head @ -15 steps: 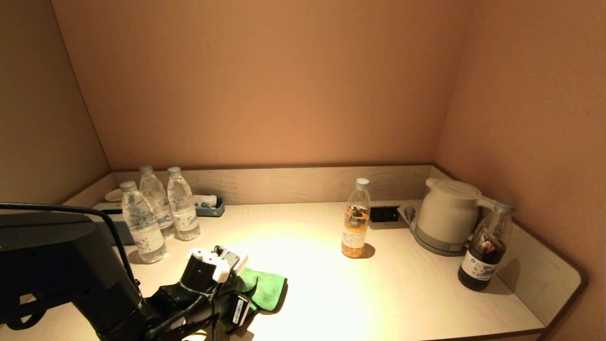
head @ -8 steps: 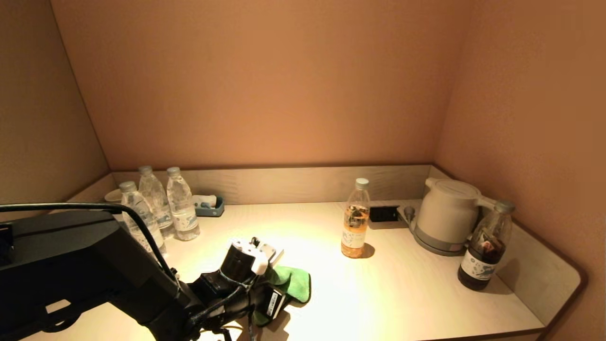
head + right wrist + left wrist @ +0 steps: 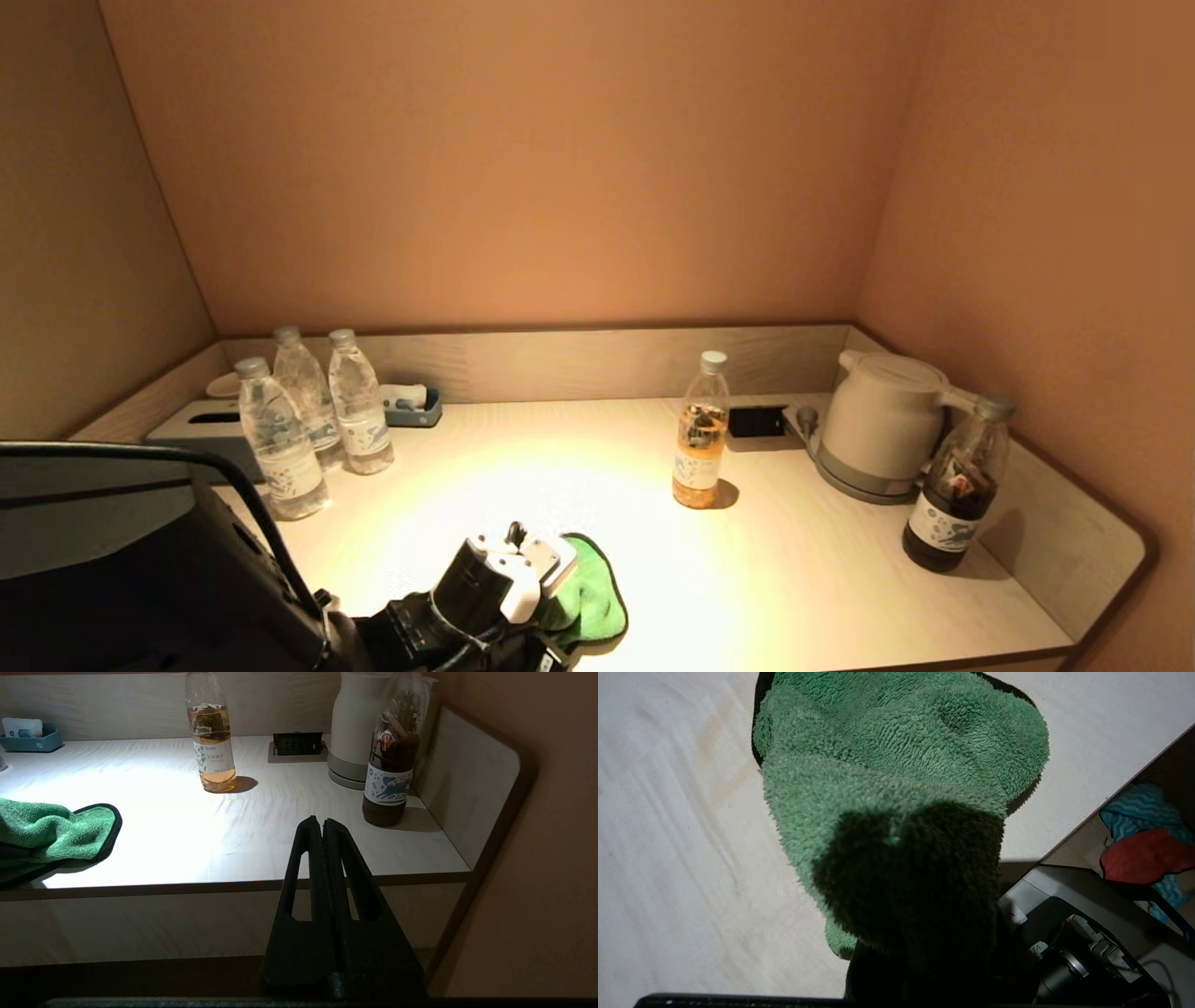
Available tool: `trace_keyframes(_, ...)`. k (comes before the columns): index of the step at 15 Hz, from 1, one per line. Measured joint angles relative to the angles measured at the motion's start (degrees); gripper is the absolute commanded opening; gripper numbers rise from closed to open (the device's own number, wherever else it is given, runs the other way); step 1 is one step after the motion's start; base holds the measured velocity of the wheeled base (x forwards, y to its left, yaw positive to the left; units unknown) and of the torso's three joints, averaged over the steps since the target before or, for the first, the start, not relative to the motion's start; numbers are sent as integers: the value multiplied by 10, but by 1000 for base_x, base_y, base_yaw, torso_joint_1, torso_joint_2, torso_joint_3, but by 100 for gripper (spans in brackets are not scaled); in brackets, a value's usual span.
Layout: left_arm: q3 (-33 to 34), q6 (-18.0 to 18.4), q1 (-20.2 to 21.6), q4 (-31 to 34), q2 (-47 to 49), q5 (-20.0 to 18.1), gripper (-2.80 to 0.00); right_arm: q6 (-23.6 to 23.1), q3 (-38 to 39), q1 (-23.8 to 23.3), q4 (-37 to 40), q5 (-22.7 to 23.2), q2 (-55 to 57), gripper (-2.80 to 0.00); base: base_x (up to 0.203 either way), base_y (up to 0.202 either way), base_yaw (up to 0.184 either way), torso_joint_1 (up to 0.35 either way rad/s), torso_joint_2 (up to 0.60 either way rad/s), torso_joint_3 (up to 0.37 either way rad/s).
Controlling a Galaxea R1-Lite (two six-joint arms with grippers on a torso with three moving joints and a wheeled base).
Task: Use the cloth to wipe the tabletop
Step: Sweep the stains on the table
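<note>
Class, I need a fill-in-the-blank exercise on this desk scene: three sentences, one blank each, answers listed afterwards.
1. The left claw is dragging a cloth whose colour is ____.
2. The right claw hangs off the front edge of the table with its fingers ____.
3. The dark bottle stands right beside the white ____.

Answers: green; shut; kettle

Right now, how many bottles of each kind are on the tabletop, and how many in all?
Clear water bottles: 3
Amber tea bottle: 1
Dark tea bottle: 1
Total: 5 bottles
</note>
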Motion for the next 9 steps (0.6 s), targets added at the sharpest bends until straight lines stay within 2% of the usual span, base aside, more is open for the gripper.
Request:
trace_keyframes(4,67,3,52,-25,-23,58,-280,0,0,0,0,0,0,-280,0,0,0,0,0,0)
trace_keyframes(7,50,21,108,-53,6,101,-280,0,0,0,0,0,0,-280,0,0,0,0,0,0)
trace_keyframes(9,17,37,145,-68,36,117,-280,0,0,0,0,0,0,-280,0,0,0,0,0,0)
